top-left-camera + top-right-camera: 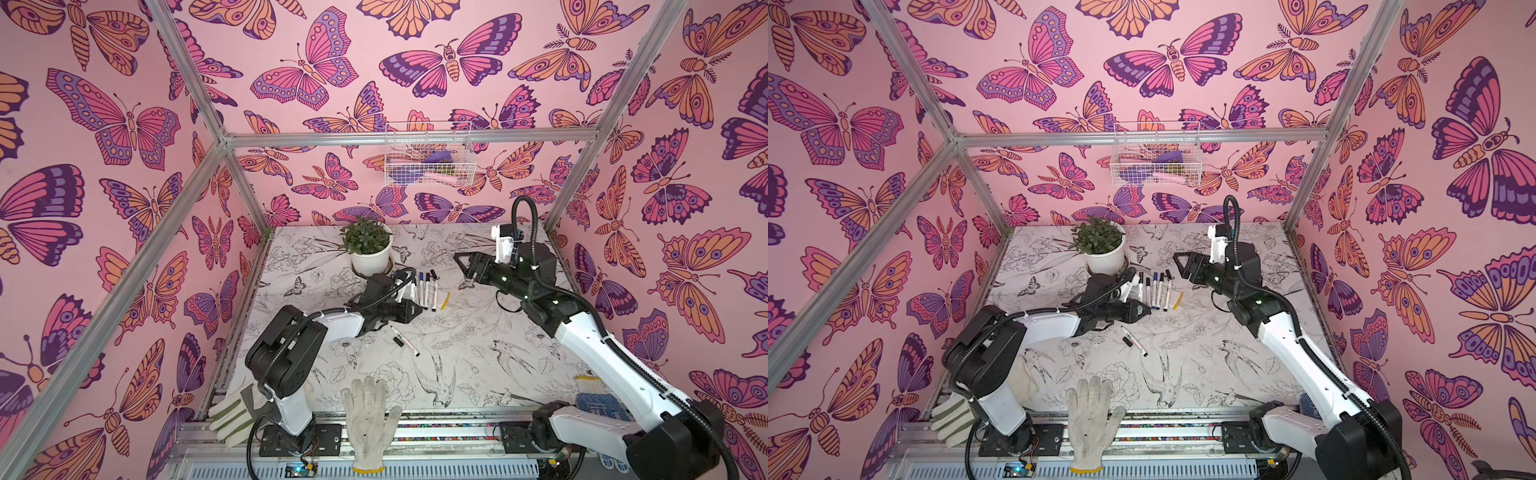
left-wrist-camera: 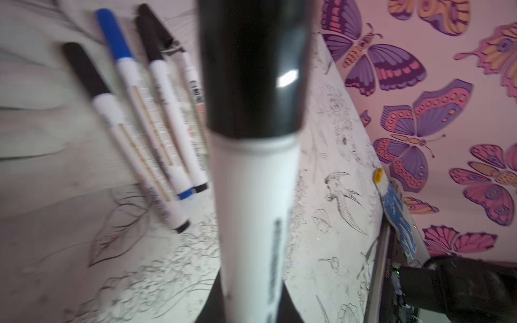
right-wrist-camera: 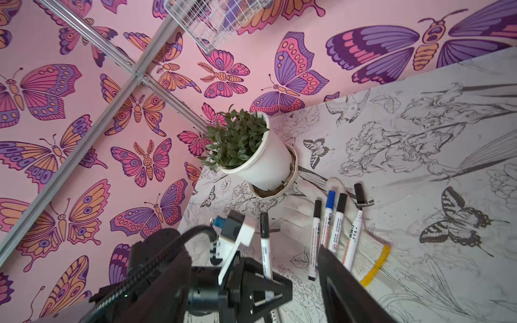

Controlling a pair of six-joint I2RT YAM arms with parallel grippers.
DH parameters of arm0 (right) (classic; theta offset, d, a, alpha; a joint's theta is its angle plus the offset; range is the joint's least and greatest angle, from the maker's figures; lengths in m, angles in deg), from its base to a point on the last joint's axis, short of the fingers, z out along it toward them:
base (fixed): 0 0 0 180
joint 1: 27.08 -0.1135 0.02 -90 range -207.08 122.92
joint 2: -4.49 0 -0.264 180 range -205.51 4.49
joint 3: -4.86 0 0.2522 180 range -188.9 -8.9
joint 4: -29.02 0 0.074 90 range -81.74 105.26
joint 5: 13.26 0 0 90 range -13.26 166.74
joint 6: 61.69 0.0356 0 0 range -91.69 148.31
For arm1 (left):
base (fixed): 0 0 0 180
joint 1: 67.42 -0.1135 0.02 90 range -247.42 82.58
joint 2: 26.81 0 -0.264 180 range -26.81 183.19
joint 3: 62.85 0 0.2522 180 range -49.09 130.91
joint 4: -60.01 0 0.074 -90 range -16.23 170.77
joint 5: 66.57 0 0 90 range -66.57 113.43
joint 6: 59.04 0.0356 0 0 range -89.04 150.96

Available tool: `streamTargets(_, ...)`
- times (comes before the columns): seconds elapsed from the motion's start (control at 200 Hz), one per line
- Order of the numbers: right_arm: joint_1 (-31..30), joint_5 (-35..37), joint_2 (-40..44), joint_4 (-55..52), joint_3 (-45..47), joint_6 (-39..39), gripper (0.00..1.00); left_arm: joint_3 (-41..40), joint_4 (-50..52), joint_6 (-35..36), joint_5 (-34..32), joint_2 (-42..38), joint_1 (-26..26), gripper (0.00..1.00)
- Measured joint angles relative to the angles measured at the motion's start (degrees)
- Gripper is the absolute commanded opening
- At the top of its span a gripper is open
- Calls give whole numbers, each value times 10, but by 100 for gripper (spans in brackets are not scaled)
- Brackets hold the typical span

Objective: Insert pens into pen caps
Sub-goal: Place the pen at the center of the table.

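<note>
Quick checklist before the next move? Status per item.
1. Cap seated on held pen: ok, flush with the barrel.
2. Left claw grip: ok, shut on the held pen.
3. Right claw free: ok, open and empty.
4. Pen row all capped: cannot tell; the end cap looks unseated.
5. All pens done: not ok; a bare pen and a loose cap lie side by side, unjoined.
</note>
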Motion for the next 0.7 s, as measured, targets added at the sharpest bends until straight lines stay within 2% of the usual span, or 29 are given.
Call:
streamTargets(0.18, 0, 0, -8, -5, 9, 2, 70, 78, 78, 13, -24, 46, -7, 0)
streamTargets(0.32, 0, 0, -8, -5, 9, 2, 70, 120, 118, 19, -37, 75, -7, 8)
streamTargets(0.346, 0, 0, -8, -5, 9, 2, 70, 124, 122, 18, -38, 80, -7, 11)
streamTargets(0.416, 0, 0, -8, -5, 9, 2, 70, 129, 132, 19, -47, 91, -7, 37)
streamTargets(0.486, 0, -1, -8, -5, 9, 1, 70, 129, 144, 17, -53, 100, -7, 50)
streamTargets(0.601, 0, -5, -8, -5, 11, 0, 69, 136, 157, 14, -64, 106, -7, 61)
streamTargets(0.696, 0, -10, -8, -5, 17, 0, 69, 150, 159, 14, -68, 107, -7, 66)
